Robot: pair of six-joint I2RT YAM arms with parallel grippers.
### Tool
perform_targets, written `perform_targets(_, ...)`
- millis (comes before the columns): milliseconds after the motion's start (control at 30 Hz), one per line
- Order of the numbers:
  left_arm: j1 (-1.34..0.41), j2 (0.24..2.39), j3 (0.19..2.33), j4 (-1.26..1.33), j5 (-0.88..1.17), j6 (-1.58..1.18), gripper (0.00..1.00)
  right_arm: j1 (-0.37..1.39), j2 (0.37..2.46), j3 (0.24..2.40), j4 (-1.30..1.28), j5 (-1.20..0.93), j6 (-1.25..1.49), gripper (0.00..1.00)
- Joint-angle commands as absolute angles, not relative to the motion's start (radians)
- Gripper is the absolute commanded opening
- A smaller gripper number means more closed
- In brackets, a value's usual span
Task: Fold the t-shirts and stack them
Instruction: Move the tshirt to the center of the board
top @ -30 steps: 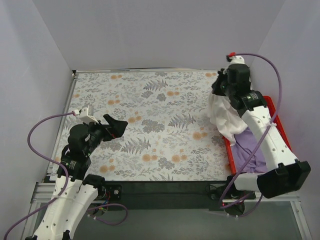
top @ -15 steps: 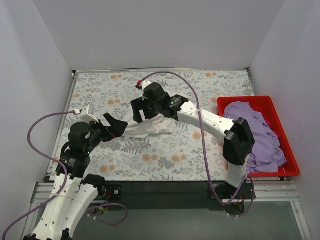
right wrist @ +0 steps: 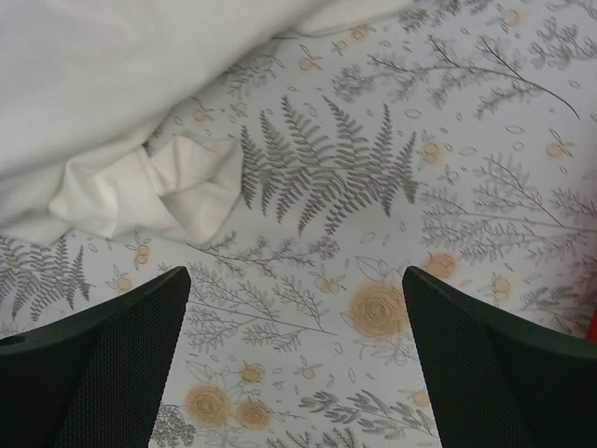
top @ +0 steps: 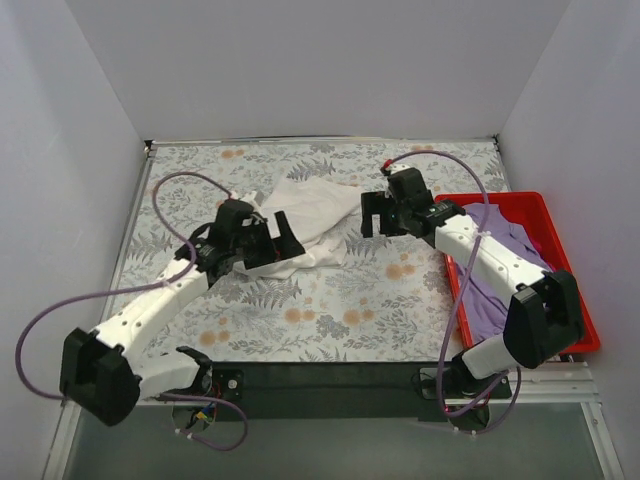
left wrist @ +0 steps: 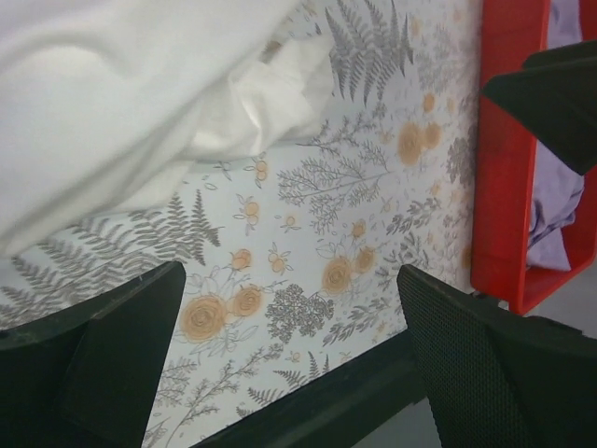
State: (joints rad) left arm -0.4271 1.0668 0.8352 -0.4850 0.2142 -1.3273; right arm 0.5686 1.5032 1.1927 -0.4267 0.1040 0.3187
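Observation:
The white t-shirt lies crumpled on the floral tablecloth, left of centre. It fills the upper left of the left wrist view and of the right wrist view. My left gripper hovers open at the shirt's left edge; between its fingers only tablecloth shows. My right gripper is open just right of the shirt, with bare cloth between its fingers. The lavender t-shirt lies bunched in the red bin, partly hidden by my right arm, and shows in the left wrist view.
The red bin stands at the table's right edge. Grey walls close in the left, back and right sides. The tablecloth's front edge and a dark rail run along the near side.
My right gripper carried the white t-shirt from above the bin to the table, let it go and drew back to the right. My left arm moved right and down to the shirt's left edge.

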Motion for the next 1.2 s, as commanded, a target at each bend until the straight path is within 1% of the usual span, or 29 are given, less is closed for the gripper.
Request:
perform_targets(0,-0.587,1.211,0.957,-0.436,0.105,-1.342,0.87,0.519,1.408,1.109,-0.423,0.080,0.331,0.84)
perform_targets(67,-0.630,1.343,1.026,-0.437,0.034,-1.341,0.82,0.503,1.366,1.059,-0.416,0.077,0.331,0.82)
perform_targets(133,-0.676,1.458,1.064,-0.436,0.012,-1.344,0.80,0.486,1.341,1.016,-0.413,0.075,0.333,0.81)
perform_targets(233,-0.718,1.563,1.137,-0.430,-0.051,-1.335,0.80,0.476,1.295,0.976,-0.396,0.054,0.334,0.80)
perform_targets(367,-0.742,1.722,1.212,-0.422,-0.106,-1.310,0.75,0.472,1.238,0.916,-0.379,0.028,0.339,0.79)
perform_targets(500,-0.744,1.807,1.252,-0.413,-0.143,-1.292,0.75,0.471,1.204,0.882,-0.367,0.011,0.339,0.79)
perform_targets(633,-0.746,1.848,1.238,-0.399,-0.158,-1.278,0.75,0.469,1.178,0.861,-0.362,0.008,0.336,0.78)
perform_targets(767,-0.750,1.847,1.178,-0.377,-0.121,-1.269,0.60,0.469,1.164,0.845,-0.353,-0.020,0.337,0.79)
perform_targets(800,-0.752,1.836,1.164,-0.374,-0.114,-1.269,0.48,0.469,1.166,0.844,-0.348,-0.021,0.341,0.78)
perform_targets(867,-0.759,1.821,1.119,-0.370,-0.092,-1.263,0.36,0.469,1.170,0.842,-0.342,-0.025,0.344,0.78)
perform_targets(900,-0.761,1.810,1.099,-0.370,-0.087,-1.262,0.23,0.469,1.173,0.839,-0.339,-0.026,0.348,0.78)
perform_targets(1033,-0.764,1.723,1.011,-0.400,-0.031,-1.258,0.02,0.469,1.195,0.845,-0.322,-0.029,0.359,0.77)
perform_targets(1067,-0.765,1.698,0.981,-0.443,-0.002,-1.259,0.00,0.469,1.200,0.847,-0.321,-0.026,0.357,0.77)
perform_targets(1167,-0.776,1.580,0.919,-0.534,0.076,-1.284,0.00,0.468,1.213,0.857,-0.316,-0.012,0.357,0.77)
